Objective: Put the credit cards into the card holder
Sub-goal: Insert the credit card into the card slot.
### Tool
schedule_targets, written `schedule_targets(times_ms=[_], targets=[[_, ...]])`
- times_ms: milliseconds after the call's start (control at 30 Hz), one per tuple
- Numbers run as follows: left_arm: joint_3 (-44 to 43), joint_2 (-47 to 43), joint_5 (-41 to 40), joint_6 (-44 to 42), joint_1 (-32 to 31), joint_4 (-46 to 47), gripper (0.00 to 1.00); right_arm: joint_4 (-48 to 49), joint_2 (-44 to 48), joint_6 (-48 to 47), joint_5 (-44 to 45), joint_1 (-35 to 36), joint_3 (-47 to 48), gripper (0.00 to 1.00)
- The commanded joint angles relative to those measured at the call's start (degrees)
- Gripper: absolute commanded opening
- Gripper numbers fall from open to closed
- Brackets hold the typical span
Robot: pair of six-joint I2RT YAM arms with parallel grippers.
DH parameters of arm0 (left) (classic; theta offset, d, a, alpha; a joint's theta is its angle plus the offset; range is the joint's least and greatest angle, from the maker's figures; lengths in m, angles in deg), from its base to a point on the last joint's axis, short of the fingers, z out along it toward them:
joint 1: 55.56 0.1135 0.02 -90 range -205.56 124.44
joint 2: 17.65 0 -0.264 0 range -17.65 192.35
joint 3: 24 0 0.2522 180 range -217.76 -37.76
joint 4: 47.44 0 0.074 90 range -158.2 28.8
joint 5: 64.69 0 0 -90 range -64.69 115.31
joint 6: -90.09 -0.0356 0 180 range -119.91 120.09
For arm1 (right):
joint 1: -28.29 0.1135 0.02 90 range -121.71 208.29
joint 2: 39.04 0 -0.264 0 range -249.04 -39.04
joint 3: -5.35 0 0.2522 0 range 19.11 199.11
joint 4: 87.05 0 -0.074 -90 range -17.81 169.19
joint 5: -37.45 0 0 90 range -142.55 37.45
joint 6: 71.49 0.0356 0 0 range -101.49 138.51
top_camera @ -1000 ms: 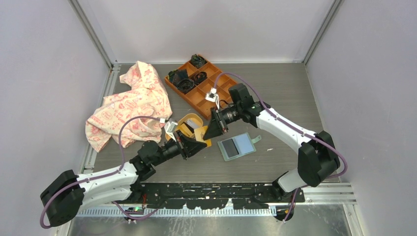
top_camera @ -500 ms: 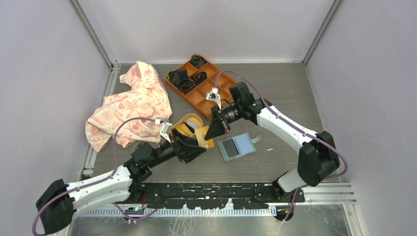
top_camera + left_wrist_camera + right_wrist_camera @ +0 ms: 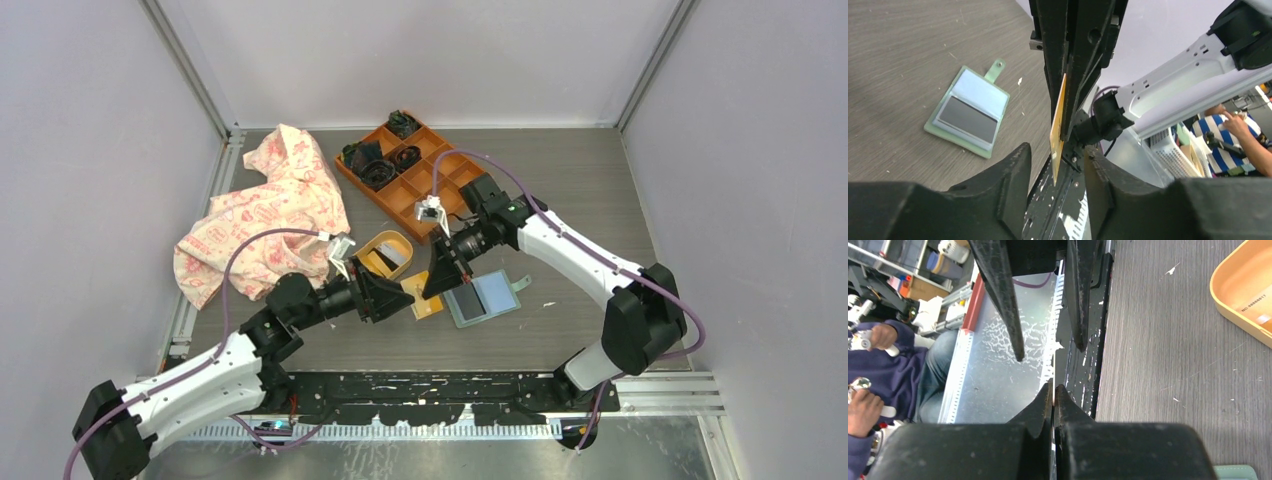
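One readable print
Pale label inside yellow dish [image 3: 1220, 277]: "NO:" then a digit string, digits too blurry to confirm.

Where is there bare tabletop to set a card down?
Bare: between card holder and near edge; right of the orange tray to the wall. Crowded: centre, where the right pincer holds an orange card by the yellow dish.

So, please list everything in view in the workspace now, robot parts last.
cloth: one, cream with red print, rear left.
compartment tray: one, orange, rear centre, holding black parts.
oval dish: one, yellow, in front of the tray.
card holder: one, sage green, lying open, right of the dish.
black card: one, inside the card holder.
orange card: one, held in the right gripper.
left gripper: one, black, open, facing the orange card.
right gripper: one, black, shut on the orange card.
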Motion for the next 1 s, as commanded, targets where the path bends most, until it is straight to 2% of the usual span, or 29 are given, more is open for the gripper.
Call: schedule_targets(times_ms=[0,133,200,233,267,367,433,533,733,900,967], targets=[[-4.4,2.4,6.5,-1.0,1.2,-0.2,0.38,-6.0,-0.3,-8.2,2.2,1.6,3.5,0.01],[-5.6,4.3,9.9,-1.2,1.5,0.3,0.20,-7.3,-0.7,-9.6,3.7,2.3,3.9,0.01],[-6.0,5.3,11.3,-1.1,1.5,0.4,0.17,-8.0,-0.9,-10.7,4.8,3.0,4.1,0.01],[-6.0,5.8,12.2,-1.1,1.5,0.9,0.12,-8.1,-0.9,-10.9,5.4,3.2,4.1,0.01],[-6.0,6.4,13.3,-1.0,1.5,1.8,0.02,-8.1,-1.0,-11.0,5.8,3.3,4.1,0.01],[-5.9,8.0,15.3,-0.2,1.5,3.8,0.00,-8.5,-1.2,-11.2,6.3,3.4,4.6,0.04],[-5.5,8.2,14.8,-0.2,1.5,3.8,0.00,-9.9,-1.0,-12.4,8.8,3.4,5.3,0.20],[-3.7,6.4,11.1,0.2,1.4,3.9,0.00,-12.3,1.2,-15.8,13.5,2.5,6.2,0.37],[3.1,0.5,3.1,3.2,1.5,4.0,0.00,-8.9,10.3,-20.0,23.0,-2.5,1.2,0.52],[6.8,-1.7,-1.2,6.3,1.4,5.7,0.00,-0.1,16.9,-26.9,30.7,-7.8,-9.4,0.79],[6.9,-1.0,-1.9,6.9,1.4,6.2,0.00,5.3,17.8,-24.5,33.8,-10.8,-11.8,0.85]])
